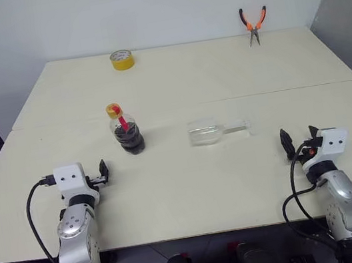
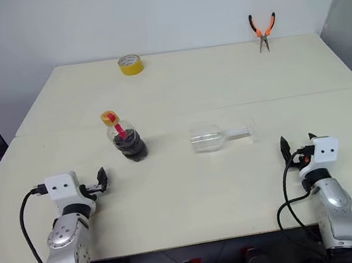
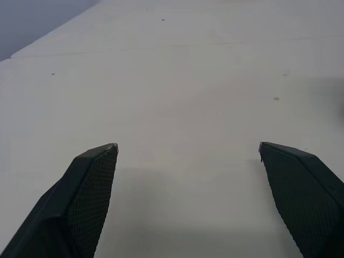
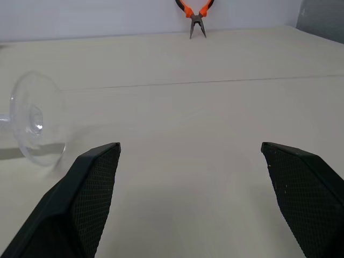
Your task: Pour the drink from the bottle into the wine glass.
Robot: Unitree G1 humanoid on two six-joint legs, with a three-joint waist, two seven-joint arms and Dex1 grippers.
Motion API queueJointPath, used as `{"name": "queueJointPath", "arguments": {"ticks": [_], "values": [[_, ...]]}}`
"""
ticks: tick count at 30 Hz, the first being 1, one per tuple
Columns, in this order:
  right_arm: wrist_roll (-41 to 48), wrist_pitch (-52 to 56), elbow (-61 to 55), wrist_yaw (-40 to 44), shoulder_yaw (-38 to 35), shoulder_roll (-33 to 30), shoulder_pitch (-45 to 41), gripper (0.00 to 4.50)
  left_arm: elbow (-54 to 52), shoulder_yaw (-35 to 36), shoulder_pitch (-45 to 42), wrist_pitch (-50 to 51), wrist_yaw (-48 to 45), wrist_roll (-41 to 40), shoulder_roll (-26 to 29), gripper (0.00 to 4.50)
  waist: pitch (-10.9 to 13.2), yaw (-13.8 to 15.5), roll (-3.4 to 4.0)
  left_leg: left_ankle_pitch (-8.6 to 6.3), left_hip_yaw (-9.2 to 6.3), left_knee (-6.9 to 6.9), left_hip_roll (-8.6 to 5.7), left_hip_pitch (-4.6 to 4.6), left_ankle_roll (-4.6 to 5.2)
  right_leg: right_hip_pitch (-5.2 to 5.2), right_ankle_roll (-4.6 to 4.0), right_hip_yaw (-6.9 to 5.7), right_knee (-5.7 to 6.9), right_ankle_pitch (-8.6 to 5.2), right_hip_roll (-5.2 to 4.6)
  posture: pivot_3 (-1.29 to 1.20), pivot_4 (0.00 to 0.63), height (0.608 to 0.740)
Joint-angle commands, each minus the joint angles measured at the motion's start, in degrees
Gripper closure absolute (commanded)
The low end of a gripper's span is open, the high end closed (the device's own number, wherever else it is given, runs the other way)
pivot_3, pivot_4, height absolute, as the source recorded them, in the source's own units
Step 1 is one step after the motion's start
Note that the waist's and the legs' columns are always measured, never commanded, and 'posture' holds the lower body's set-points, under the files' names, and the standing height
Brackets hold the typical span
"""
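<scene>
**A:** Both end effectors sit nearest, at the front edge of the worktop [image 1: 192, 189]. The left end effector [image 1: 100, 173] has its fingers spread wide with nothing between them, and the right end effector [image 1: 298, 139] is the same: fingers apart, empty.

**B:** So nothing is done yet?

**A:** I'd judge not. The wine glass [image 1: 213, 130] lies on its side near the middle of the worktop, bowl toward the robot's left, foot toward its right. No liquid shows in it.

**B:** And the bottle [image 1: 125, 130]?

**A:** Standing upright, well apart from the glass, ahead of the left end effector. Its yellow cap looks to be on. The drink [image 1: 129, 138] fills roughly the lower half, dark and nearly black.

**B:** What remains?

**A:** Everything, as I read it: stand the glass up, take the bottle, open it, pour. A yellow tape roll [image 1: 122, 59] and orange-handled pliers [image 1: 254, 24] lie at the far edge, out of the way.
</scene>
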Motion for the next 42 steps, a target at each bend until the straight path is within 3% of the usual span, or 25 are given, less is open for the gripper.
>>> {"name": "queueJointPath", "arguments": {"ticks": [1, 9, 19, 42], "values": [[-0.54, -2.55, -6.01, 3.55, 0.82, -2.44, 1.51, 0.0, -3.01, 0.04, 0.67, -1.85, -2.98, -0.84, 1.61, 0.06, 0.0, 0.0, 0.0, 0.0, 0.0, 0.0, -0.01, 0.0, 0.0, 0.0, 0.0, 0.0, 0.0, 0.0, 0.0, 0.0, 0.15, 0.74], [4.5, 3.35, -23.15, 15.42, 8.82, -8.28, 10.99, 0.0, -10.02, -4.42, 2.96, -4.49, -10.71, -2.27, 1.96, 0.06, 0.01, 0.03, 0.01, 0.0, -0.03, -0.03, 0.01, 0.05, 0.0, 0.09, 0.0, -0.02, -0.09, 0.0, 0.0, 0.0, 0.15, 0.74], [9.12, 11.0, -27.97, 18.27, 9.25, -11.42, 8.75, 0.0, -18.13, -8.07, 3.28, 2.9, -14.64, -5.21, 1.71, 0.06, 0.01, 0.01, 0.01, 0.0, -0.06, -0.2, 0.01, 0.28, -0.01, 0.37, 0.01, -0.05, -0.31, -0.01, 0.04, 0.0, 0.15, 0.74], [9.13, 11.84, -25.3, 21.7, 9.82, -11.73, 4.94, 0.0, -6.14, -11.87, -6.51, -0.29, -2.69, 2.55, -7.19, 0.06, 0.01, 0.06, 0.0, 0.0, -0.12, -0.25, -0.03, 0.28, -0.01, 0.43, 0.01, -0.1, -0.44, 0.0, 0.04, 0.0, 0.15, 0.74]]}}
